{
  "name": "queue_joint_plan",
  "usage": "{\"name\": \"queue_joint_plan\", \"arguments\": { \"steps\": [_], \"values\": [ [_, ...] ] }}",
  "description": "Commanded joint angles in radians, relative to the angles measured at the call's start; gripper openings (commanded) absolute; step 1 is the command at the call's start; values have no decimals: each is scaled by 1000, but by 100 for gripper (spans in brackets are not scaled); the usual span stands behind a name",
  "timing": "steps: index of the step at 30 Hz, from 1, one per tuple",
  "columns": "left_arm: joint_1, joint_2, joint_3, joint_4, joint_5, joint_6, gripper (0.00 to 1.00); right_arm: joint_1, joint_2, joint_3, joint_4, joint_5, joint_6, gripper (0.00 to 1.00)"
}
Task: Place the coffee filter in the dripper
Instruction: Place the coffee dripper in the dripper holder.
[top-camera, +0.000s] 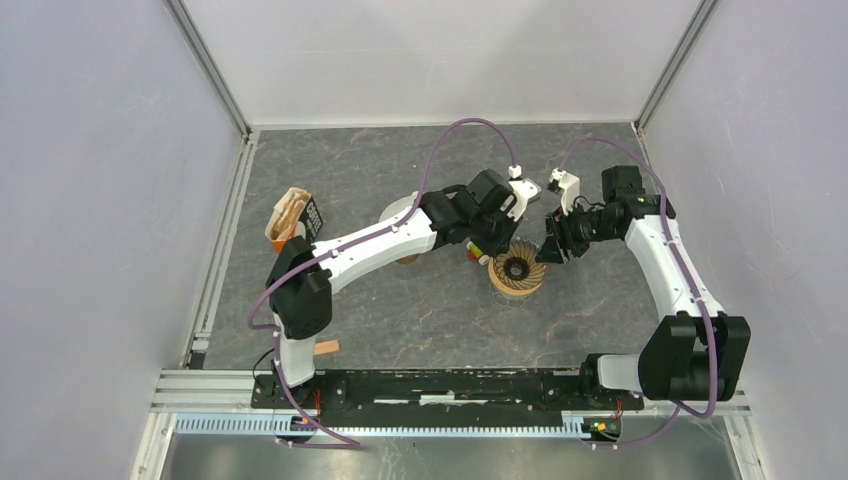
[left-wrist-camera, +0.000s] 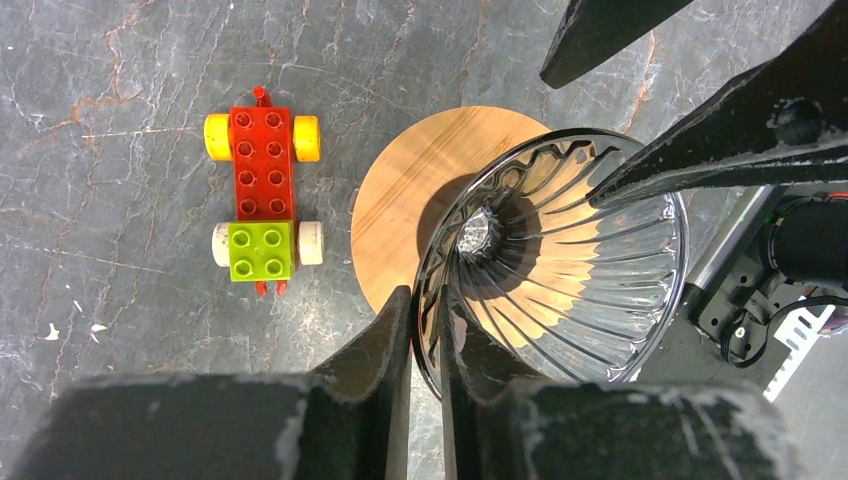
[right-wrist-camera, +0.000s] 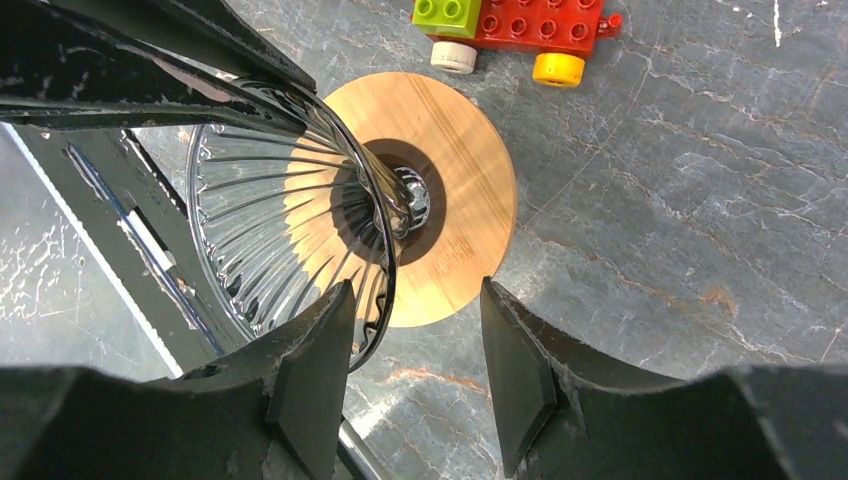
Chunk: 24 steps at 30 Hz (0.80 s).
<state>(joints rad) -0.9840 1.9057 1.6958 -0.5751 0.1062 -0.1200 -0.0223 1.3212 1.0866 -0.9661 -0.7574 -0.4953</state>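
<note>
The dripper (top-camera: 517, 270) is a ribbed clear glass cone on a round wooden base, standing mid-table, and its cone is empty. My left gripper (left-wrist-camera: 425, 300) is shut on the near rim of the dripper (left-wrist-camera: 560, 260), one finger inside the glass and one outside. From the right, my right gripper (right-wrist-camera: 418, 290) stands open, with the rim of the dripper (right-wrist-camera: 290, 210) just inside its left finger and not pinched. In the top view the left gripper (top-camera: 495, 245) and right gripper (top-camera: 550, 248) flank the cone. A tan papery bundle (top-camera: 290, 212) at the far left may be the coffee filter.
A red, green and yellow brick toy car (left-wrist-camera: 262, 195) sits just beyond the dripper, seen also as the toy car (right-wrist-camera: 510, 20) in the right wrist view. A white round object (top-camera: 398, 210) lies partly under the left arm. A small wooden piece (top-camera: 327, 348) lies near the left base.
</note>
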Motion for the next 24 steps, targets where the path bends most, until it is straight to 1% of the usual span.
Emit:
{"name": "queue_joint_plan", "arguments": {
  "steps": [1,6,9,11,15,24],
  "values": [
    [-8,23,22,-54,-15,-61,2,-7,-33,-14,-7,-30,-21,56],
    [-7,4,1,-38,-28,-79,2,-14,-29,-34,-3,-43,-19,56],
    [-7,6,2,-37,-33,-84,2,-18,-29,-38,-3,-49,-19,52],
    [-7,9,0,-37,-32,-87,2,-19,-26,-36,-2,-52,-15,48],
    [-4,12,-14,-31,-33,-84,2,-21,1,-9,-7,-58,-13,36],
    [1,16,-60,-12,-29,-87,2,-21,54,36,-11,-76,-13,17]
  ]
}}
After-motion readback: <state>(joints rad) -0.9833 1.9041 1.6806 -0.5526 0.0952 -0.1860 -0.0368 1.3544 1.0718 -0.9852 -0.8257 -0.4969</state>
